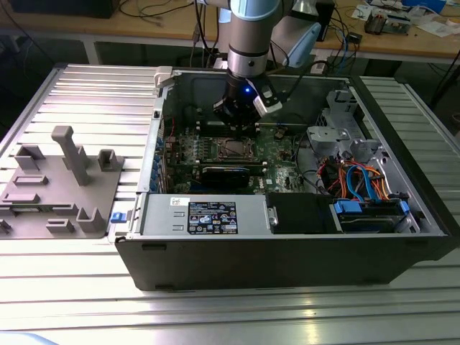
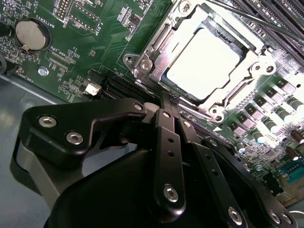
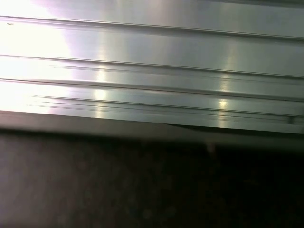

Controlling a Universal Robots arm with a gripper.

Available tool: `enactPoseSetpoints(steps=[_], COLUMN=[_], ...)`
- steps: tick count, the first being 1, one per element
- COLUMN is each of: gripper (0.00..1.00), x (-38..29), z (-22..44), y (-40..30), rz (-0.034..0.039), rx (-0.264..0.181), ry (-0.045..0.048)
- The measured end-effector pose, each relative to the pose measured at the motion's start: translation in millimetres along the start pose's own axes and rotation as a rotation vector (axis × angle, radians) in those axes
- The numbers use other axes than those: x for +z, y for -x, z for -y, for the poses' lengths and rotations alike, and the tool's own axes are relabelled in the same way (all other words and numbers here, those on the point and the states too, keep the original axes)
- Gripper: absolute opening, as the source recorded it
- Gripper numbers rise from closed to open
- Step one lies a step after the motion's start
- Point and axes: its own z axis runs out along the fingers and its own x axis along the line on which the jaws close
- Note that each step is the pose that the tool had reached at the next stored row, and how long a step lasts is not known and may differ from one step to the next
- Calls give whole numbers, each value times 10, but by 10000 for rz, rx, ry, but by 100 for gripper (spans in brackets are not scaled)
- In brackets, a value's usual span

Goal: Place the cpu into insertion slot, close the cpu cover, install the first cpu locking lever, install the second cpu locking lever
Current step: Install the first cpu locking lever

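In the second wrist view, the gripper (image 2: pixel 172 102) sits at lower centre, its jaws drawn together on nothing. Up and right of the tips lies the cpu (image 2: pixel 204 64), seated under the cpu cover (image 2: pixel 151 61).

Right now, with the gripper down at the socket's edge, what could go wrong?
1. The gripper sits tight against the rim of the cpu cover, beside the seated cpu; a sideways slip might scrape the green board or nearby components.
2. A thin lever rod runs beside the socket; whether it is latched is unclear, so the cover may not be locked.
3. The arm works deep inside the computer case, near its walls.
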Motion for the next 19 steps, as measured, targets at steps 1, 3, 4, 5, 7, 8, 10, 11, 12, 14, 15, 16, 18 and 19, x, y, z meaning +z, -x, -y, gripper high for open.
enactPoseSetpoints(steps=[1,3,4,5,7,8,10,11,12,14,15,16,18,19], gripper=[11,11,11,11,11,11,11,11,11,11,11,11,11,11], x=[0,-1,-1,0,3,2,2,2,1,-27,-59,-68,-69,-71], z=[2,8,10,11,10,13,16,16,15,12,12,12,12,17], y=[0,-1,-1,-1,4,16,36,40,41,42,42,41,41,41], rz=[0,0,0,0,2,0,-2,-1,-1,0,-4,-4,-2,-4], rx=[-1,0,0,0,-1,0,0,0,0,-1,0,0,1,1], ry=[1,-7,-3,-1,9,0,-4,-3,-3,-21,-40,-40,-37,-41])
